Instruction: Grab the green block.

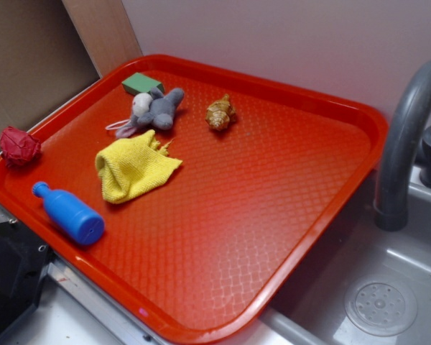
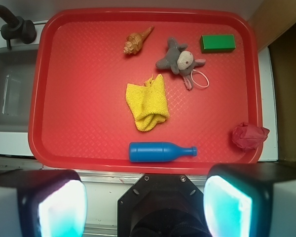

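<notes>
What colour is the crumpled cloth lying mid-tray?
Yellow; the knitted crumpled cloth shows best in the wrist view, on the red plastic tray.

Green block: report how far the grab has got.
Nothing looks done yet. The green block lies untouched in the tray's far corner beside the mouse. The pincer is open and holds nothing, well short of it. Left: reach over, descend, close on the block.

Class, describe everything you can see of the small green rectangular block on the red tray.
The small green rectangular block is matte, with a paler top face and darker sides in the exterior view. It lies flat in a corner of the red plastic tray, close to the rim. The grey plush mouse lies right beside it; in the wrist view a slim gap separates them. The gripper is far off.
</notes>
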You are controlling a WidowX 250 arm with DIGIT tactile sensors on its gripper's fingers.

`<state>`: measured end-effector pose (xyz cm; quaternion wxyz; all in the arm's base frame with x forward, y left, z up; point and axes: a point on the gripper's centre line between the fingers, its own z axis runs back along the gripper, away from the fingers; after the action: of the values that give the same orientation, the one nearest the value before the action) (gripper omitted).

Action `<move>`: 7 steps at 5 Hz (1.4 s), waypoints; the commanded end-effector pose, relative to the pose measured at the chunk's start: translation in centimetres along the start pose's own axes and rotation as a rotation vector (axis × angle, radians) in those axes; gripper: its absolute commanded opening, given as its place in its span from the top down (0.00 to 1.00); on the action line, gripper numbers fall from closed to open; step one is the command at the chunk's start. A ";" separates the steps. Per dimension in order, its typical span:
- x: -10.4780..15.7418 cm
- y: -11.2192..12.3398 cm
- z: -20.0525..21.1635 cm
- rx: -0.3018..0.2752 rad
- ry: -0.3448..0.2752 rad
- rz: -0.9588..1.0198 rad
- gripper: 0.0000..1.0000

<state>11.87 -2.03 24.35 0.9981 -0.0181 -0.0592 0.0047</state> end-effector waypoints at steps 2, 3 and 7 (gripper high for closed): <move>3.2 -1.2 -1.7 0.024 -0.088 0.245 0.00; 5.4 -0.1 -3.0 0.085 -0.175 0.486 0.00; 16.0 12.4 -13.5 0.375 -0.348 1.045 0.00</move>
<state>29.51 8.27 9.98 0.8384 0.1431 -0.1752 0.4958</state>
